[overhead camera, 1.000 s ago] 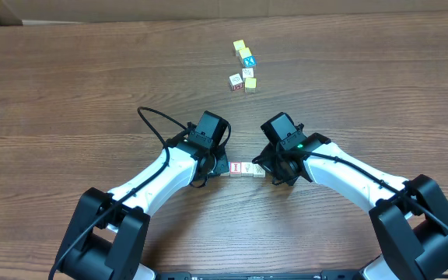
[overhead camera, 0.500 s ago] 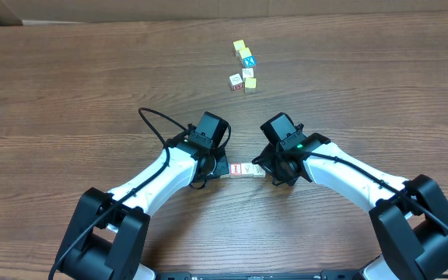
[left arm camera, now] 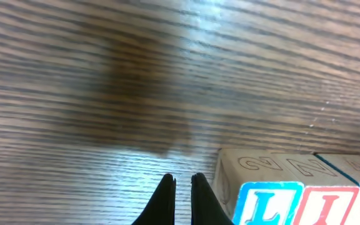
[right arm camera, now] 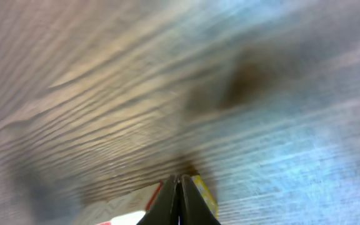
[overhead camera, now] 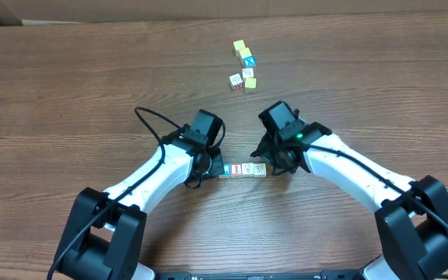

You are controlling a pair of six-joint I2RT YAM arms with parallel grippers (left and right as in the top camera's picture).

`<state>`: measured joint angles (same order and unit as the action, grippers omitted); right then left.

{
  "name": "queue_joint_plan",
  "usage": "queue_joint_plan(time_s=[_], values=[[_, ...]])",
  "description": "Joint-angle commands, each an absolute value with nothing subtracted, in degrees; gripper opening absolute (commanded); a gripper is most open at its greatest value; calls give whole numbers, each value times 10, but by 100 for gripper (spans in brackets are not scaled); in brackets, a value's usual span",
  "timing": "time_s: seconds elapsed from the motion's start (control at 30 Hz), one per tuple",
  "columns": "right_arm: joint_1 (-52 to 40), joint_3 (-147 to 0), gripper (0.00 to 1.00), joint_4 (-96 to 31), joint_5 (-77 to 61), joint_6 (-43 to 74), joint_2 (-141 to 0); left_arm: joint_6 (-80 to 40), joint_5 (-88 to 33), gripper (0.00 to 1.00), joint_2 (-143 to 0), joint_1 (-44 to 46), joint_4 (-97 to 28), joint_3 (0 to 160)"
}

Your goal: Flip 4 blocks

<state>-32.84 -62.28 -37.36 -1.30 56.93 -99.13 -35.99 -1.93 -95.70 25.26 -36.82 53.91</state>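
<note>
Right now my left pincer point(overhead camera: 219, 166) is closed. Its two black fingertips point(left arm camera: 166, 195) almost meet, with only a sliver between them and nothing caught there. It sits low over the brown wood-grain table point(overhead camera: 92, 93), just beside the left end of the four tiny pale wooden alphabet cubes point(overhead camera: 249, 169). These lie side by side in a short straight row between my two arms.

From my left wrist, the cube with a blue-framed letter L point(left arm camera: 269, 204) stands just right of my fingertips, across a narrow gap. Touching it on the far side is the cube with a red-framed letter I point(left arm camera: 330, 206). The pale side faces above them carry outlined marks.

My right pincer point(overhead camera: 269, 165) is shut too, its fingers point(right arm camera: 171, 199) pressed flat together and empty, with the tip raised above the right end of the row. From that wrist, a yellow-edged cube face point(right arm camera: 202, 192) shows just beside the tip. I cannot tell whether the tip touches it.

Well apart, toward the far side of the table, lies a loose cluster of small cubes, some yellow-topped point(overhead camera: 244, 53).
</note>
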Motion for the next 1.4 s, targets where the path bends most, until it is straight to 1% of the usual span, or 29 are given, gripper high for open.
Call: queue_joint_plan(time_s=[0.0,0.23,0.43,0.63,0.73,0.87,0.97,1.1,1.2,1.27,1.3,1.37], values=[[-314,-667,4,-379,-40,472,-991,-342,-23,4,-960,234,-375,575],[-315,-683,4,-380,-58,446,-992,-341,-23,5,-960,193,-358,604],[-344,-683,4,-383,-11,446,-1004,-340,-23,7,-960,192,-346,604],[-358,-683,4,-461,-20,472,-1007,-340,-13,9,-960,192,-361,604],[-358,-683,4,-498,-50,482,-1007,-340,-2,9,-960,192,-364,604],[-358,-683,4,-523,-99,482,-1007,-340,1,10,-960,192,-369,604],[-362,-681,4,-540,-103,482,-1007,-340,3,9,-960,192,-370,604],[-380,-657,4,-522,-83,518,-1007,-340,11,8,-960,192,-370,604],[-396,-635,4,-487,-80,534,-1007,-341,11,11,-960,192,-376,604],[-401,-628,4,-473,-79,541,-1007,-340,11,11,-960,192,-381,604],[-403,-624,4,-465,-76,541,-1008,-340,11,11,-960,192,-384,604],[-405,-618,4,-457,-65,541,-1008,-340,11,4,-960,192,-384,604]])
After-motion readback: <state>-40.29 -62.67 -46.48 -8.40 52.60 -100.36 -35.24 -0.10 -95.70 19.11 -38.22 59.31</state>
